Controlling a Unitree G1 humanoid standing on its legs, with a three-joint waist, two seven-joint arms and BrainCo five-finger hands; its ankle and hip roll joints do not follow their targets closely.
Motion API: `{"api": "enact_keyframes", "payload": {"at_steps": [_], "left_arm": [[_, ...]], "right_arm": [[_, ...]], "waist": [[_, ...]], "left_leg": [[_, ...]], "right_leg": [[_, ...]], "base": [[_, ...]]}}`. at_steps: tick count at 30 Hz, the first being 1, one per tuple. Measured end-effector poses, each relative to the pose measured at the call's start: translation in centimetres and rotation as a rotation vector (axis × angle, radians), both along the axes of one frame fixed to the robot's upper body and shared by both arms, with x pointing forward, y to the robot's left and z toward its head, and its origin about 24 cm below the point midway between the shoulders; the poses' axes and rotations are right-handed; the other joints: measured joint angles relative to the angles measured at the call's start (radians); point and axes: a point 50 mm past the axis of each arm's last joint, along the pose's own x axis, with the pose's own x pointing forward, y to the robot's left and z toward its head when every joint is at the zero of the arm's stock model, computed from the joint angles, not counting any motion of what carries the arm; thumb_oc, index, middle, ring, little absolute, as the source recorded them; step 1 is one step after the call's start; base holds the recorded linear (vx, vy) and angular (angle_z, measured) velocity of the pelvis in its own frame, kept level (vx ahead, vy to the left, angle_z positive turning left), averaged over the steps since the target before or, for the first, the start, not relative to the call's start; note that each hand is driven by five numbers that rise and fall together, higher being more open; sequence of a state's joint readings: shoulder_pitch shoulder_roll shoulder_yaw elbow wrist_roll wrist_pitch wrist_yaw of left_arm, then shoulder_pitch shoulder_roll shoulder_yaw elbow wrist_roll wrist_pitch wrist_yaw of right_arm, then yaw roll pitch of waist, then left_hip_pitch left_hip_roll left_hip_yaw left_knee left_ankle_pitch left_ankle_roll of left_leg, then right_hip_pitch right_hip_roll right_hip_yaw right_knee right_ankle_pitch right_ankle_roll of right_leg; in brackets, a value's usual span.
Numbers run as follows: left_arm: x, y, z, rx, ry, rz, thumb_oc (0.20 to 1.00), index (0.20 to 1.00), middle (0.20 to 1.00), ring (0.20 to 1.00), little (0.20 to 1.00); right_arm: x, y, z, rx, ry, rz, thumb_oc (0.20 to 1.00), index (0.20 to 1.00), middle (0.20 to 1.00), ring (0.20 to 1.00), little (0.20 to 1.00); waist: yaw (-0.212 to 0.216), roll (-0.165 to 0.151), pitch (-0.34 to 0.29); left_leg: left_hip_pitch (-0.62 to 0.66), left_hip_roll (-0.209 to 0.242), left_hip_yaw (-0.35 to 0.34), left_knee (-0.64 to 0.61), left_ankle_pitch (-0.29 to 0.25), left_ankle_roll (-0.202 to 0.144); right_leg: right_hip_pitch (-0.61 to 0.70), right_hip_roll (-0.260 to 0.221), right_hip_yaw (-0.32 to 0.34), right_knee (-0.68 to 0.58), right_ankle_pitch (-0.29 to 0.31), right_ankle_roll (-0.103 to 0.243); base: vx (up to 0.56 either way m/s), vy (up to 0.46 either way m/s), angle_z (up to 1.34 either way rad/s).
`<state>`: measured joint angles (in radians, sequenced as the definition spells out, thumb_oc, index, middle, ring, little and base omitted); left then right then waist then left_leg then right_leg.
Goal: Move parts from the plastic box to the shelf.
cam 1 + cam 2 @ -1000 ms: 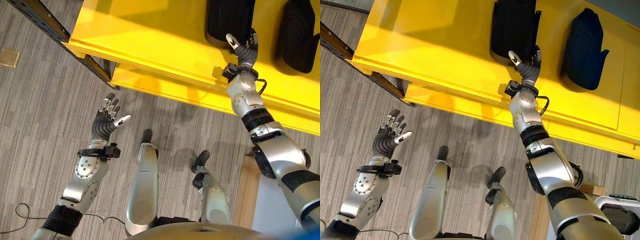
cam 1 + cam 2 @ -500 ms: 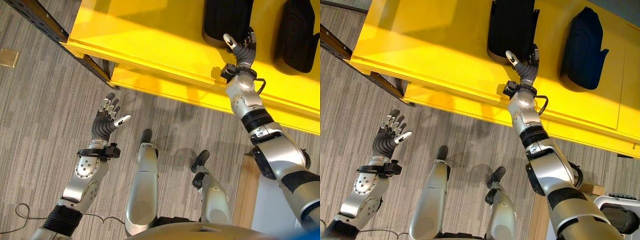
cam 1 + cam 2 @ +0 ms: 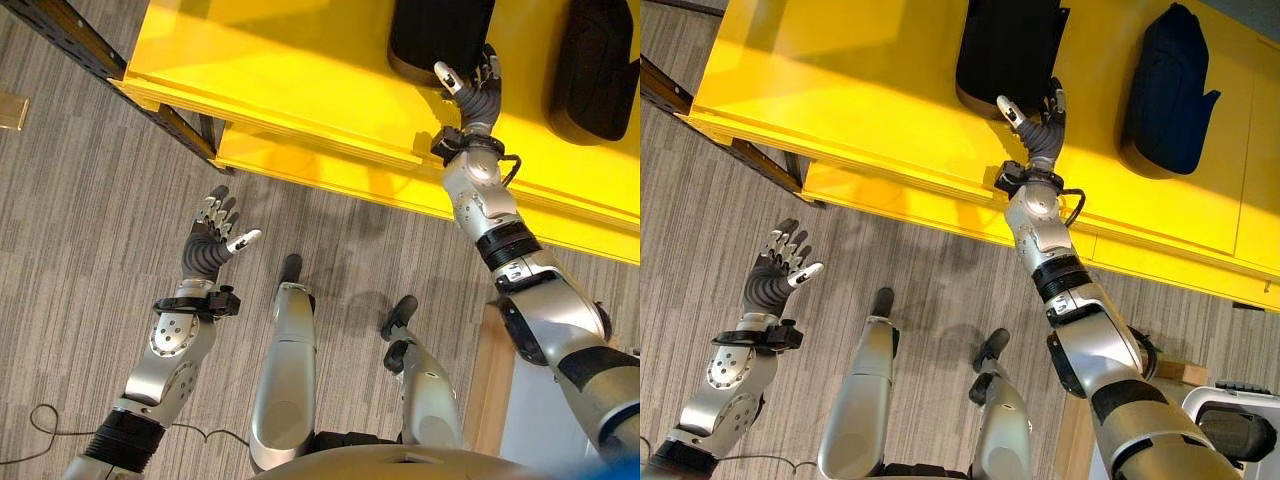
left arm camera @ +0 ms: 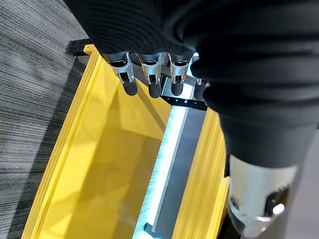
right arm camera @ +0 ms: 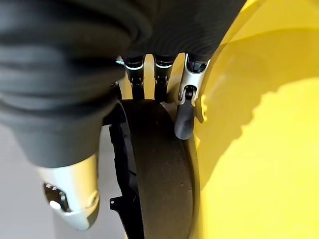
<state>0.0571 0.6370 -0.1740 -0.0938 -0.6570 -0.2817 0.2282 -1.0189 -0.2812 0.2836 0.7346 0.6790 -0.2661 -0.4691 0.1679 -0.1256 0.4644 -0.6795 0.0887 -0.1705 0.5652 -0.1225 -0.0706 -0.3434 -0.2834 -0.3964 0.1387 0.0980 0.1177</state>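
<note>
Right hand [image 3: 1036,112] fingers straight, pressing black part [image 3: 1005,45] on yellow shelf [image 3: 840,90]. Placing step; next, judged: withdraw cleanly. Left hand [image 3: 212,240] spread, idle over floor. Second part [image 3: 1167,90] near.

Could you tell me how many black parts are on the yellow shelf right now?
2: one black part at the right hand, another further right; the frame edge may hide more.
</note>
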Motion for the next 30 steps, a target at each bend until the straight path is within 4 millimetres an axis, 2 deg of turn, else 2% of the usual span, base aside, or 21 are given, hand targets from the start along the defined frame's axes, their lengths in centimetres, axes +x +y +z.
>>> {"api": "enact_keyframes", "payload": {"at_steps": [10, 15, 20, 26, 30], "left_arm": [[0.0, 0.2, 0.1, 0.001, -0.006, 0.01, 1.0, 1.0, 1.0, 1.0, 1.0], [0.0, 0.3, 0.1, -0.001, -0.006, 0.02, 1.0, 1.0, 1.0, 1.0, 1.0], [0.0, 0.2, 0.1, -0.002, -0.005, 0.023, 1.0, 1.0, 1.0, 1.0, 1.0], [0.0, 0.3, 0.1, -0.002, -0.008, 0.025, 1.0, 1.0, 1.0, 1.0, 1.0], [-0.3, 0.6, 0.0, -0.002, -0.001, 0.038, 1.0, 1.0, 1.0, 1.0, 1.0]], "right_arm": [[0.0, 0.2, -0.1, -0.015, -0.001, 0.003, 1.0, 1.0, 1.0, 1.0, 1.0], [0.2, -0.4, -0.4, -0.093, 0.009, -0.042, 1.0, 1.0, 1.0, 1.0, 1.0], [-0.2, -0.9, -1.1, -0.091, 0.01, -0.059, 1.0, 1.0, 1.0, 1.0, 1.0], [-2.4, -1.4, -3.9, -0.043, 0.007, -0.034, 1.0, 1.0, 1.0, 1.0, 1.0], [-4.8, -1.2, -6.3, -0.032, 0.007, 0.038, 1.0, 1.0, 1.0, 1.0, 1.0]], "waist": [[0.001, 0.0, 0.0], [0.002, 0.0, 0.0], [-0.005, -0.005, 0.001], [-0.02, -0.008, 0.003], [-0.036, -0.007, 0.003]], "left_leg": [[0.0, 0.0, -0.001, 0.002, 0.0, 0.0], [0.0, -0.002, -0.002, 0.005, 0.0, 0.0], [-0.002, -0.002, -0.002, 0.012, -0.002, 0.002], [-0.001, 0.0, 0.0, 0.013, -0.003, 0.004], [0.016, 0.005, 0.009, 0.005, -0.007, 0.01]], "right_leg": [[0.001, 0.0, 0.0, 0.002, 0.0, 0.0], [0.002, 0.0, 0.0, 0.002, 0.0, 0.0], [0.003, 0.0, 0.0, 0.005, 0.001, 0.0], [0.003, -0.001, 0.002, 0.006, 0.001, 0.001], [0.002, -0.004, 0.012, 0.02, -0.004, 0.008]], "base": [[0.0, 0.0, 0.0], [0.0, 0.0, 0.0], [0.0, 0.0, 0.0], [0.0, 0.0, 0.0], [-0.02, -0.018, -0.06]]}}
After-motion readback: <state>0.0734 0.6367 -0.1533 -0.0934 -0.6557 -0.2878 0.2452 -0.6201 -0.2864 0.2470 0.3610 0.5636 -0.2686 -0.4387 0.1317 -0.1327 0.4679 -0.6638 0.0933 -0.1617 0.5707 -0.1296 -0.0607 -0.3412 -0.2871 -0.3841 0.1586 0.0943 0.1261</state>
